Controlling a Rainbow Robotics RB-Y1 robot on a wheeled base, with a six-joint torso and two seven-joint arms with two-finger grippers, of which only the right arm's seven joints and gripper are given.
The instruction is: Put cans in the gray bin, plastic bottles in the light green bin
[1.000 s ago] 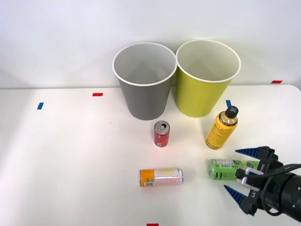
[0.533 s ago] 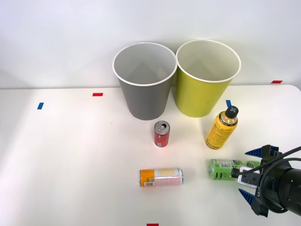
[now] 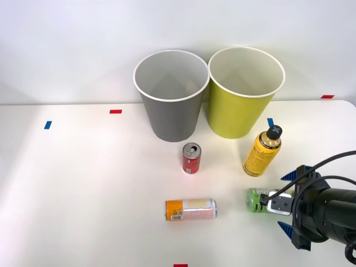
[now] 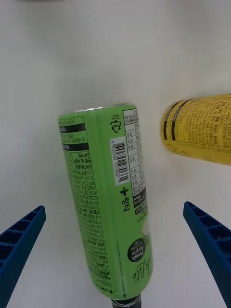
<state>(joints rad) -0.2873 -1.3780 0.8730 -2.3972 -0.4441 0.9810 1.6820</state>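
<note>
The green plastic bottle (image 3: 256, 200) lies on its side on the white table; the right wrist view shows its printed label (image 4: 107, 187). My right gripper (image 3: 287, 202) is open, and its blue fingers (image 4: 21, 243) stand on either side of the bottle's capped end without touching it. Just beyond, the yellow-orange bottle (image 3: 261, 152) stands upright with its black cap on top. An upright red can (image 3: 191, 158) is at the table's middle. In front of that one, the orange-and-pink can (image 3: 191, 209) lies on its side. At the back, the gray bin (image 3: 170, 95) and the light green bin (image 3: 243, 92) stand side by side.
Small red and blue tape marks dot the table, such as a red mark (image 3: 115, 111) at the back left and a blue mark (image 3: 47, 124) further left. A white wall rises behind the bins. The table's right edge runs close to my arm.
My right gripper has slid left along the green bottle, so its fingers now straddle more of the bottle. The bottles, cans and bins have not moved.
</note>
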